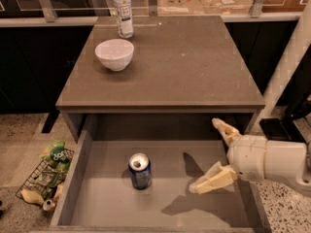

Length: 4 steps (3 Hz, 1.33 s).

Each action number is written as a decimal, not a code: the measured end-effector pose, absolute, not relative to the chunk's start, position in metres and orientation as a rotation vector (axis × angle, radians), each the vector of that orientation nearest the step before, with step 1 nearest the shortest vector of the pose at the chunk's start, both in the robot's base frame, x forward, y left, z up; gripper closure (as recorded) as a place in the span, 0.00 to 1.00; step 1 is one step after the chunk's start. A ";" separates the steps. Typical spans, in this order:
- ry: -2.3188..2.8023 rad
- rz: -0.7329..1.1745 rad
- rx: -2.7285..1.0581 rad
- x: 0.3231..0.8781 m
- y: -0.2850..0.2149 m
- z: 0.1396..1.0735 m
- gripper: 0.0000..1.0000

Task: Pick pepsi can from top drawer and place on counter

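The pepsi can (140, 170) stands upright on the flat bottom of the open top drawer (175, 203), left of its middle. Its silver top with pull tab faces up. My gripper (216, 154) hangs over the right side of the drawer, well to the right of the can and not touching it. Its two cream fingers (214, 179) are spread wide, open and empty. The grey-brown counter (184, 62) lies behind and above the drawer.
A white bowl (114, 54) and a clear plastic bottle (123, 12) stand on the counter's back left. A wire basket of snack bags (46, 176) sits on the floor left of the drawer. A white post (286, 67) rises at the right.
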<state>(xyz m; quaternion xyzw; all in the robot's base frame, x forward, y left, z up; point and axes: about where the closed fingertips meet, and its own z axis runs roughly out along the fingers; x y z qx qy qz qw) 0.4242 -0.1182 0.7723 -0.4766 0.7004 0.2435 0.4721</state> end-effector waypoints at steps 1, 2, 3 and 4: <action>1.681 0.662 -1.166 0.429 -0.090 0.748 0.00; 1.658 0.705 -1.185 0.434 -0.059 0.728 0.00; 1.616 0.729 -1.196 0.435 -0.032 0.706 0.00; 1.576 0.745 -1.205 0.437 -0.013 0.689 0.00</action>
